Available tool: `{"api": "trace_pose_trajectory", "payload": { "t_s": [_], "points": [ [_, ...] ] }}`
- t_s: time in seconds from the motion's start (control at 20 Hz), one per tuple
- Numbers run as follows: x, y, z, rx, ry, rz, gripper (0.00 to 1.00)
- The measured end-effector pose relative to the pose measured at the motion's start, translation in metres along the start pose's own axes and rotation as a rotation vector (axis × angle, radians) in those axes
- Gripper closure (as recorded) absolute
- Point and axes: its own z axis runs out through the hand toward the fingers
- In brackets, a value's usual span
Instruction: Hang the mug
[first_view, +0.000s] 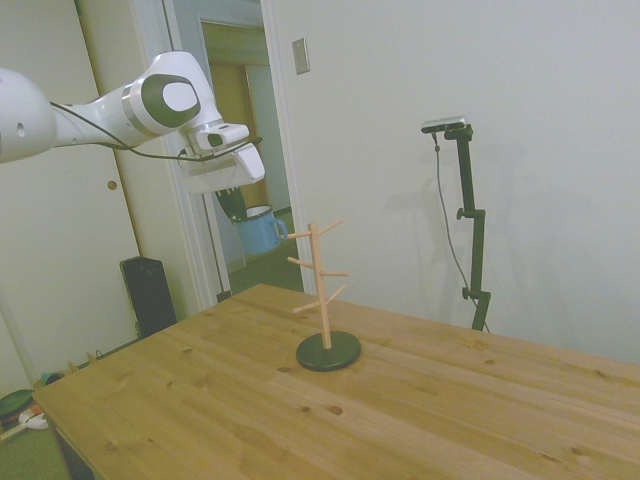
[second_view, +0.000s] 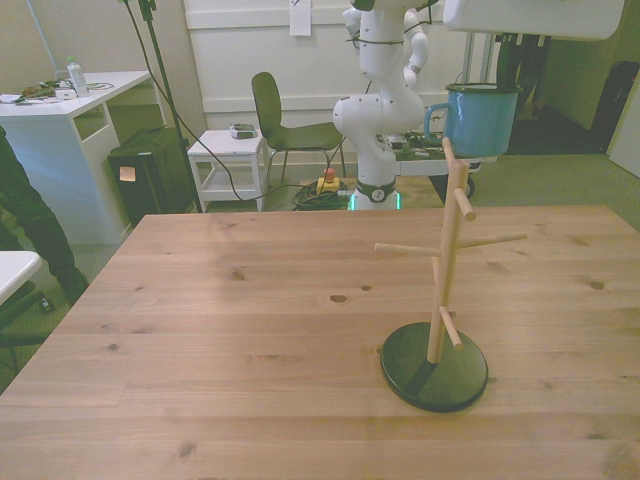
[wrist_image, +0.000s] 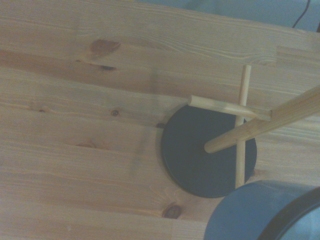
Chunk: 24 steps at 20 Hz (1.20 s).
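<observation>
Up at the upper left of the side view, the gripper (first_view: 236, 200) has its fingers closed on the mug (first_view: 261, 231), which hangs upright, mouth upward, handle toward the front view's left, just beside the top of the wooden mug tree (second_view: 446, 265).

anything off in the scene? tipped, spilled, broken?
Nothing stands out. The mug tree stands upright on its dark base, pegs intact. The mug hangs upright in the claw beside the top of the tree; the table shows no spills.
</observation>
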Motion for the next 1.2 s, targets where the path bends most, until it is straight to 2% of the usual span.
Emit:
{"api": "trace_pose_trajectory", "payload": {
  "t_s": [1.2],
  "points": [
    [0.021,-0.003,0.017,-0.011,-0.01,0.023,1.0]
  ]
}}
